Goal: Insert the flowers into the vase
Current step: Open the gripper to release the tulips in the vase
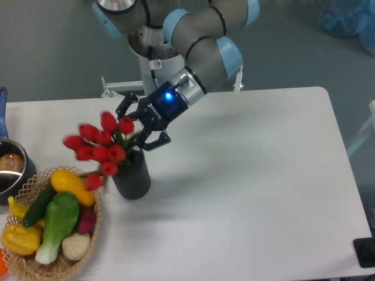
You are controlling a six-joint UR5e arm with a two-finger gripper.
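The flowers [99,145] are motion-blurred, so single heads and leaves run together, and their stems are hidden where they meet the mouth of the vase [132,175]. Whether the jaws of the gripper [136,124] touch the stems cannot be told. At the tabletop's left edge a metal pot [10,170] is cut off by the frame, as is the wicker basket [88,243] at the front left corner.

The table [246,175] is smooth, matt white; the vase [133,177] is matt dark grey, finely ribbed; the basket [88,234] at its 8 o'clock is woven wicker; the pot [12,170] at 9 o'clock is shiny metal; the end effector [139,126] is matt black.
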